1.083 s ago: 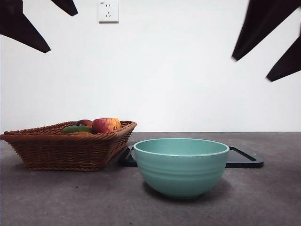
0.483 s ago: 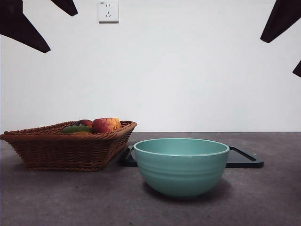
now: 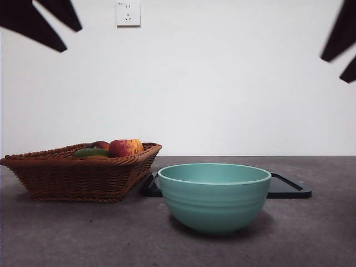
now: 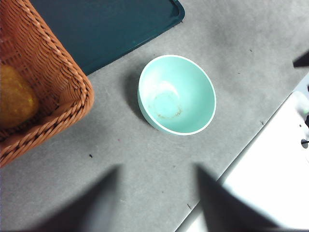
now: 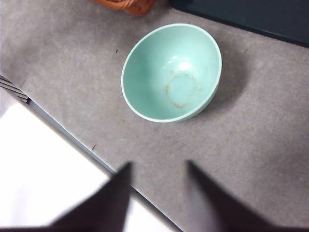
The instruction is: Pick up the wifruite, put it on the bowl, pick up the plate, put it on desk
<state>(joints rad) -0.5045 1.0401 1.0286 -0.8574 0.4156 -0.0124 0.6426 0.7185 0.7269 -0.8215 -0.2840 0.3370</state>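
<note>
While both arms hang high above desk, I see left gripper and right gripper partly open, empty. Wifruite not visible to me; probably among fruit in wicker basket. Bowl sits mid-desk, empty. I judge fruit light, soft-skinned, rollable: pinch gently across middle.

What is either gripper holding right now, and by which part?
Nothing. Both the left gripper and the right gripper are open and empty, high above the bowl.

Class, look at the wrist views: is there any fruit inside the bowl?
No. The bowl is empty, showing only a faint brownish ring on its bottom.
</note>
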